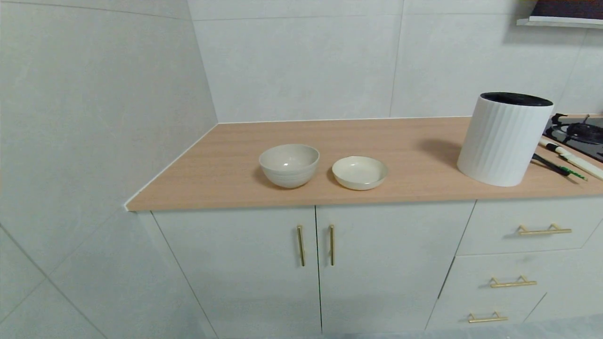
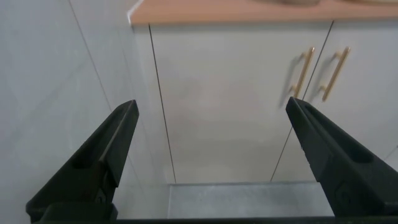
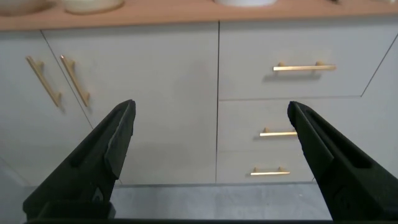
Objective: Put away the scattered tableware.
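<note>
A deep grey-white bowl (image 1: 289, 165) and a shallow cream dish (image 1: 359, 172) stand side by side on the wooden countertop (image 1: 414, 141), near its front edge. My left gripper (image 2: 211, 109) is open, held low in front of the white cabinet doors (image 2: 242, 99), below counter height. My right gripper (image 3: 211, 109) is open too, low before the drawer fronts (image 3: 298, 68), with the undersides of the bowl (image 3: 18, 6) and dish (image 3: 93, 5) just above the counter lip. Nothing sits between either pair of fingers.
A tall white ribbed container (image 1: 505, 137) with a dark rim stands at the counter's right. Chopsticks and utensils (image 1: 565, 162) lie beside it, next to a gas hob (image 1: 577, 134). Walls close the left and back. Below are two doors with gold handles (image 1: 315, 245) and drawers (image 1: 544, 230).
</note>
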Robot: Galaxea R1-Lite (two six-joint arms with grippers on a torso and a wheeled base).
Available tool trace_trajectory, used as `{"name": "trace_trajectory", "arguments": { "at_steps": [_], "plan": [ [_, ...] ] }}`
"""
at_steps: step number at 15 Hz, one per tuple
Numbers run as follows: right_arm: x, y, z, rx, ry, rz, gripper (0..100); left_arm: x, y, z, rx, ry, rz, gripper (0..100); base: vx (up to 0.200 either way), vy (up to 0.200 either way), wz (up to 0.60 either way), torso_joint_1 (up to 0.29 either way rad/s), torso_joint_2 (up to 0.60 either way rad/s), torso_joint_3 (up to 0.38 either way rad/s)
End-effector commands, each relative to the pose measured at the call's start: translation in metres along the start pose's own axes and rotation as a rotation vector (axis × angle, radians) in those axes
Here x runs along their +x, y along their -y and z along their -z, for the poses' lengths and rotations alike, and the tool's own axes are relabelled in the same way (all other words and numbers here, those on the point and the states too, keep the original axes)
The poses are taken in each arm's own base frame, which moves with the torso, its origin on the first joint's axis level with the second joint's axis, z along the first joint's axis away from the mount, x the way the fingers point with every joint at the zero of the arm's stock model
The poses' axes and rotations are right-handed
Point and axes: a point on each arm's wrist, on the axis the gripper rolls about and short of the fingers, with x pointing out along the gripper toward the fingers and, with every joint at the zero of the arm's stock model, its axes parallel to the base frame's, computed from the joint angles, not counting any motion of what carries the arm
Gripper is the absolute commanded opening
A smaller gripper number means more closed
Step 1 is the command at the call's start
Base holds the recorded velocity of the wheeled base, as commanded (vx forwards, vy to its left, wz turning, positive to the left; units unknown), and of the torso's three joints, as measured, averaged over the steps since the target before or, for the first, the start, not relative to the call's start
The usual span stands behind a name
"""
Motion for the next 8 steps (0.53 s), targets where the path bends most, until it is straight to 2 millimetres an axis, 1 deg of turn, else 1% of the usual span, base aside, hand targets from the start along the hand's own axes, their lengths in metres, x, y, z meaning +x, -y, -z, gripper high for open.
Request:
{"name": "trace_trajectory", "arguments": {
  "at_steps": [1, 8],
  "plan": [
    [0.0, 0.0, 0.0, 0.0, 0.0, 0.0, 100, 0.0, 0.0, 0.0, -0.001, 0.001, -0.002, 100, 0.0, 0.0, 0.0, -0.198, 0.49, 0.3],
    [0.0001, 0.0, -0.0001, 0.0, -0.001, 0.0, 100, 0.0, 0.0, 0.0, -0.001, 0.001, -0.002, 100, 0.0, 0.0, 0.0, -0.173, 0.48, 0.301]
  ]
}}
